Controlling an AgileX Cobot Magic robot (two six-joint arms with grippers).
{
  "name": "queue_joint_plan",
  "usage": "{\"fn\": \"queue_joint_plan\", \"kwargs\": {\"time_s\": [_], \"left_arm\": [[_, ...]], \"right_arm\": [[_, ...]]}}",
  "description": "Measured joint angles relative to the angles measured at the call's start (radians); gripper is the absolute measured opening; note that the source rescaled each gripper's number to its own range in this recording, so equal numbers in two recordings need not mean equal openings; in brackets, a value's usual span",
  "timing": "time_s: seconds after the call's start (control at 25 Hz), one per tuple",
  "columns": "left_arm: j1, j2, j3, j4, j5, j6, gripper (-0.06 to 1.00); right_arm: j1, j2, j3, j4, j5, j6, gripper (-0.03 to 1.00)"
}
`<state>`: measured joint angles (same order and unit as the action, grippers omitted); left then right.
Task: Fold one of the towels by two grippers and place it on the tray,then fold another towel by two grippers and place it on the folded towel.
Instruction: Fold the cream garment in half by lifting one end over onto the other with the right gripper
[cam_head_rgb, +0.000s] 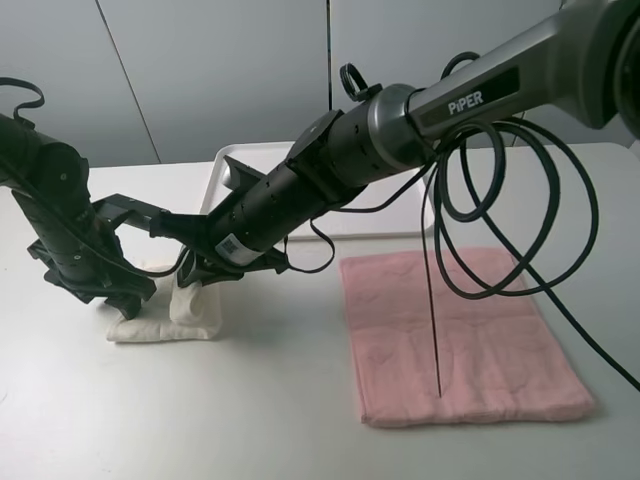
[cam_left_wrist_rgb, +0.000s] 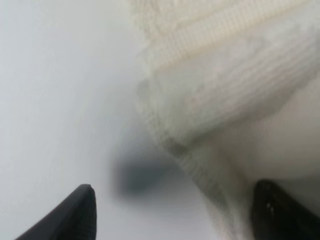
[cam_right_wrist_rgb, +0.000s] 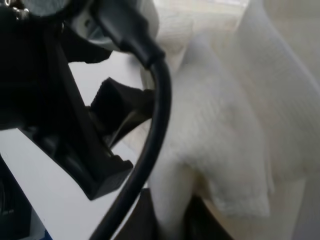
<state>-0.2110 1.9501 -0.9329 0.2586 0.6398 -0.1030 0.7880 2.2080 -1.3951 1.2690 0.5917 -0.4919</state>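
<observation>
The cream towel (cam_head_rgb: 165, 322) lies bunched and partly folded at the table's left. One end of it is lifted, and my right gripper (cam_head_rgb: 200, 272) has reached across the middle and is shut on that end. The right wrist view shows the terry cloth (cam_right_wrist_rgb: 220, 130) pinched in the right gripper (cam_right_wrist_rgb: 170, 220). My left gripper (cam_head_rgb: 125, 300) is low over the towel's left end, open. In the left wrist view its fingertips (cam_left_wrist_rgb: 82, 205) stand wide apart, with the towel's edge (cam_left_wrist_rgb: 225, 90) close to one of them. The pink towel (cam_head_rgb: 460, 335) lies flat at the right. The white tray (cam_head_rgb: 225, 170) sits behind, mostly hidden by the right arm.
The right arm's black cables (cam_head_rgb: 520, 220) loop down over the pink towel. The left arm's body (cam_right_wrist_rgb: 50, 100) fills one side of the right wrist view, close to the right gripper. Bare white table (cam_head_rgb: 250, 420) stretches along the front.
</observation>
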Motion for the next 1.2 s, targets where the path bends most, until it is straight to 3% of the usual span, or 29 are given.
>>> {"fn": "queue_joint_plan", "kwargs": {"time_s": [0.4,0.64,1.2], "left_arm": [[0.000,0.000,0.000,-0.002,0.000,-0.005,0.83],[0.000,0.000,0.000,-0.009,0.000,-0.007,0.83],[0.001,-0.016,-0.035,-0.036,0.059,0.013,0.83]], "right_arm": [[0.000,0.080,0.004,0.313,0.007,-0.197,0.05],[0.000,0.092,0.004,0.423,0.025,-0.293,0.05],[0.000,0.092,0.004,0.452,0.030,-0.346,0.05]]}}
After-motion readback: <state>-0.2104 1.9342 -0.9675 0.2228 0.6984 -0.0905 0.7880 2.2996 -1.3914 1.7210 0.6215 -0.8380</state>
